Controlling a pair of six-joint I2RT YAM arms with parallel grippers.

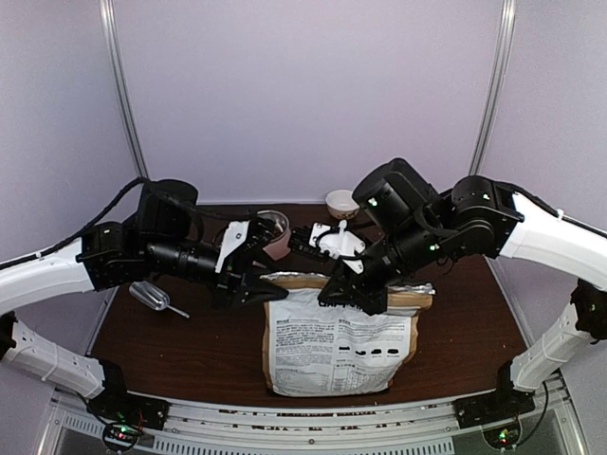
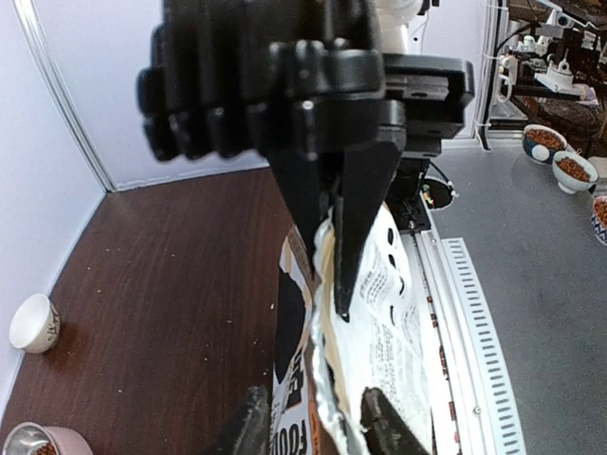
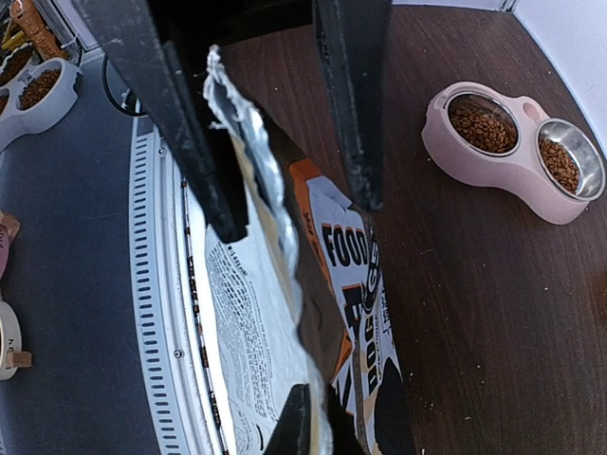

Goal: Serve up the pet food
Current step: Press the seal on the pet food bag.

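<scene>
A white-and-brown printed bag (image 1: 332, 346) stands upright at the table's front middle. Its silver-lined top rim (image 3: 247, 142) is parted. My right gripper (image 3: 332, 431) is shut on the rim near the bag's middle. My left gripper (image 2: 318, 422) is at the left end (image 1: 268, 289). Its fingers (image 2: 251, 427) stand apart on either side of the rim. The pet food inside the bag is hidden. Brown pet food (image 3: 484, 128) lies in both bowls of the pink feeder (image 3: 493, 171) behind the bag.
A scoop (image 1: 152, 297) lies on the table at the left. A small white cup (image 1: 341, 202) stands at the back, near the pink feeder (image 1: 275, 232). The slotted metal rail (image 2: 465, 313) runs along the near edge. More bowls (image 2: 550, 142) sit off the table.
</scene>
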